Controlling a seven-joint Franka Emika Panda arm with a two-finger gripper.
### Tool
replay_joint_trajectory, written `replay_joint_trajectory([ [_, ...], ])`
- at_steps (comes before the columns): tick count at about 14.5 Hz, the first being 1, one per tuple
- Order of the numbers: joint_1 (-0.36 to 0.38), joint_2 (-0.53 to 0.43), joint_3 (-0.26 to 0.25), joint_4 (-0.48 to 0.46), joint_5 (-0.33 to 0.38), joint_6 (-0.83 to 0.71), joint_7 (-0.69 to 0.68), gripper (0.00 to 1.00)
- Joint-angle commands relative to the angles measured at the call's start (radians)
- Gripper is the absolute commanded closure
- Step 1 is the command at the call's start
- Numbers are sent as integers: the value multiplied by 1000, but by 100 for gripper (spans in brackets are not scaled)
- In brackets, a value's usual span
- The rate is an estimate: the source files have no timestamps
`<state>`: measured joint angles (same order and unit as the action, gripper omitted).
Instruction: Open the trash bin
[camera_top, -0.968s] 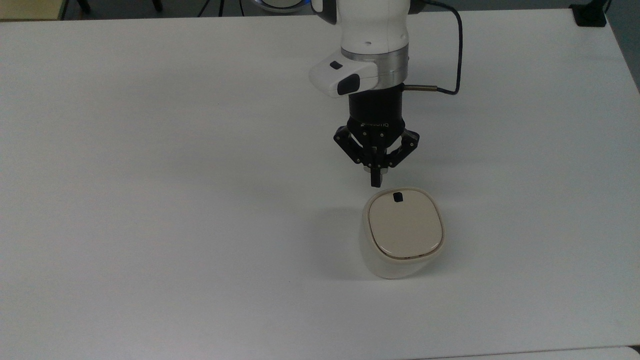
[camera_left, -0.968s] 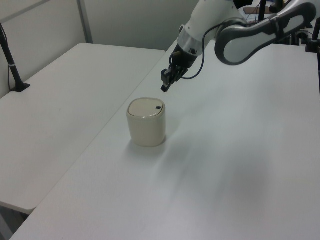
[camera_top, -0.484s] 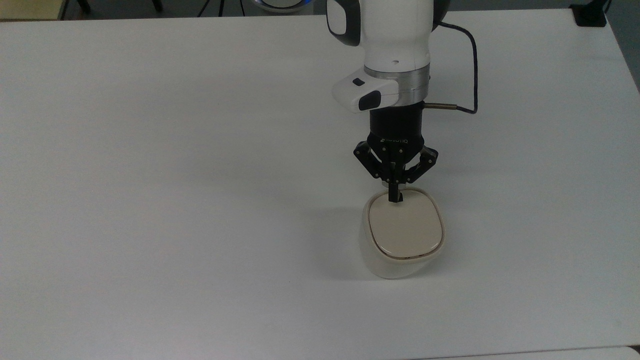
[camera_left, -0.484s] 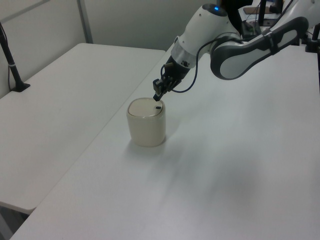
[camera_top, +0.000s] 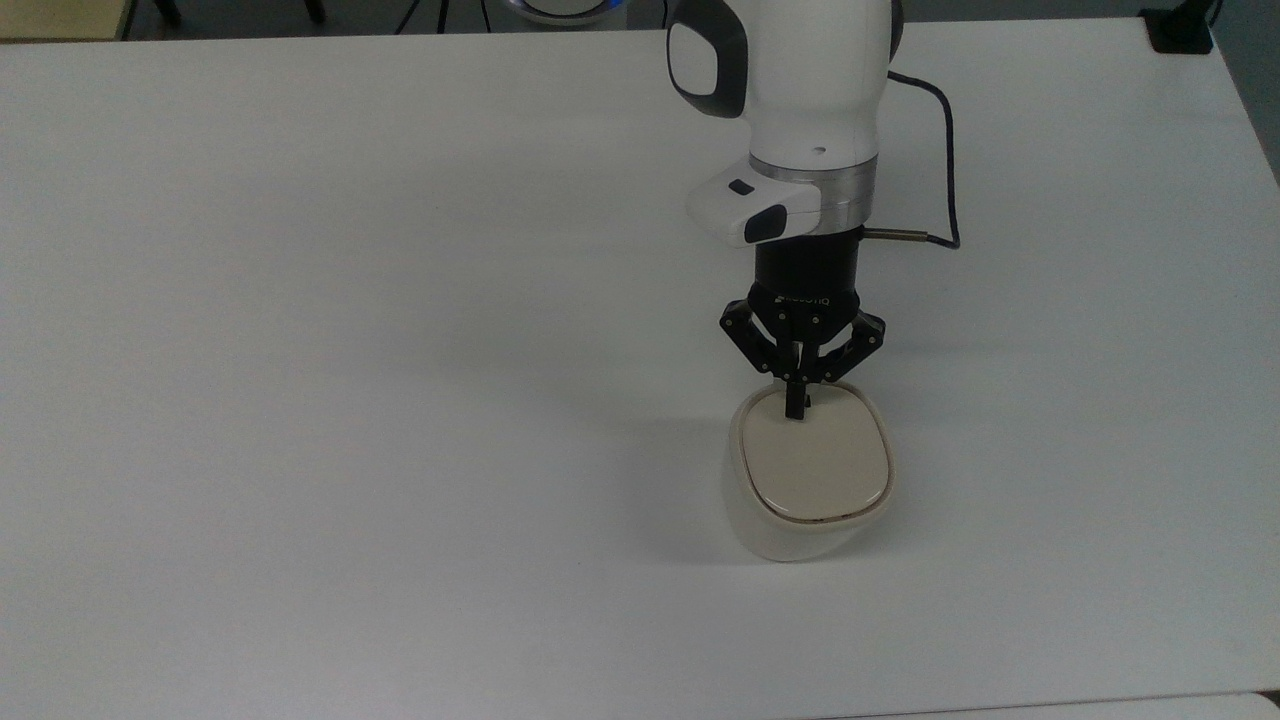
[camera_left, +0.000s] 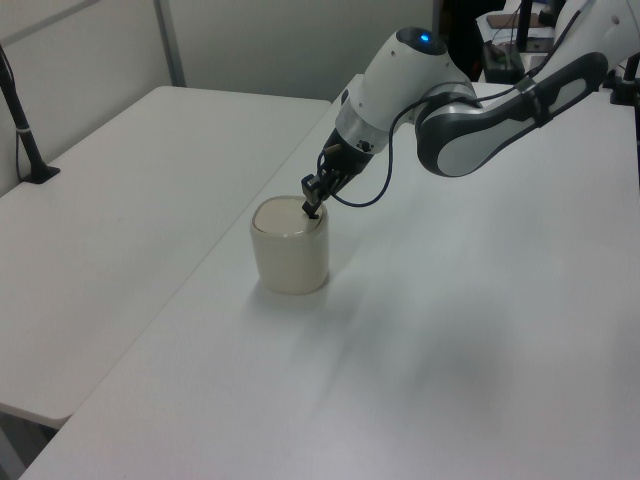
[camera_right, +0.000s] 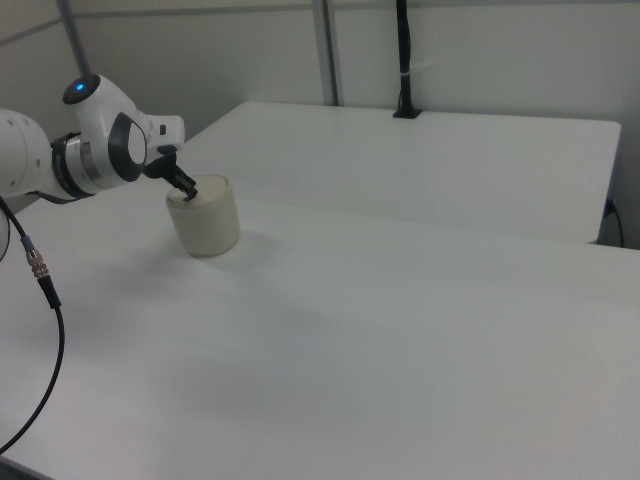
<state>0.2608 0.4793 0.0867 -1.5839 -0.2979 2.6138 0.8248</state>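
With its fingers clenched together on nothing, the gripper (camera_top: 796, 408) presses its tip onto the far edge of the beige lid (camera_top: 815, 465) of the trash bin (camera_top: 790, 535) on the white bench (camera_top: 350, 350); next, likely press firmly, then lift clear.

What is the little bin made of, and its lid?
The trash bin looks like smooth cream plastic: rounded molded walls with a soft sheen. Its lid looks like flat beige plastic, slightly glossy, though I can't be sure. The black end effector touching it looks like hard metal or plastic.
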Motion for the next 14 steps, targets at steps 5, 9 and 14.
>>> replay_joint_trajectory([
  [5,-74,-220,-8,4,123,-277,13,30],
  [9,-112,-333,-5,-2,187,-557,-111,0],
  [14,-169,-473,-7,-40,285,-880,-332,0],
])
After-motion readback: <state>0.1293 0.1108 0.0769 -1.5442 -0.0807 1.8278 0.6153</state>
